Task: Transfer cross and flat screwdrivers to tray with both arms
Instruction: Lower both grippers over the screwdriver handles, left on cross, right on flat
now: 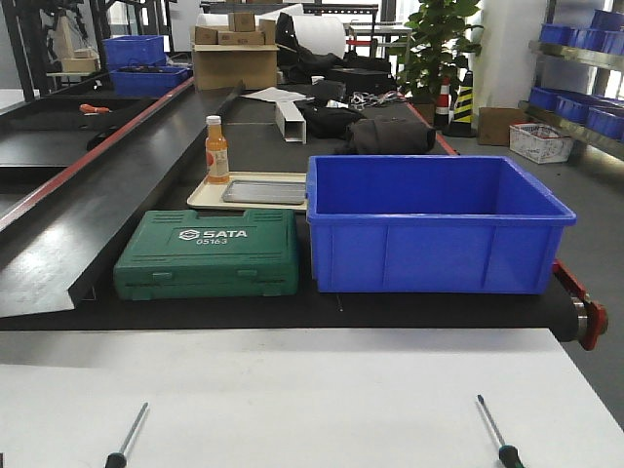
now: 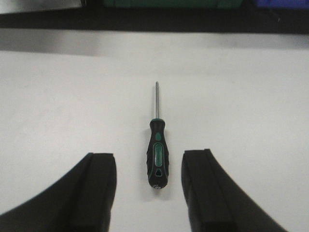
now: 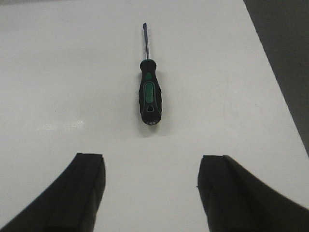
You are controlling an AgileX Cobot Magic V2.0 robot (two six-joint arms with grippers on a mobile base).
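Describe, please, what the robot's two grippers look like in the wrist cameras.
The left gripper and right gripper look alike: each shows two broad matte black fingers with flat, squared tips, straight inner faces and outward-curving outer edges. No cables, markings or labels are visible, and the arms behind them are out of view.

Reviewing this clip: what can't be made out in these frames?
- Front view: the handles of the left screwdriver and right screwdriver are cut off by the bottom edge. Neither hand shows here.
- Front view: the tray has its right end hidden behind the blue crate.
- Left wrist view: the left screwdriver's tip is too small to tell cross from flat.
- Wrist views: the left hand and right hand are cut off below; only open fingers show.
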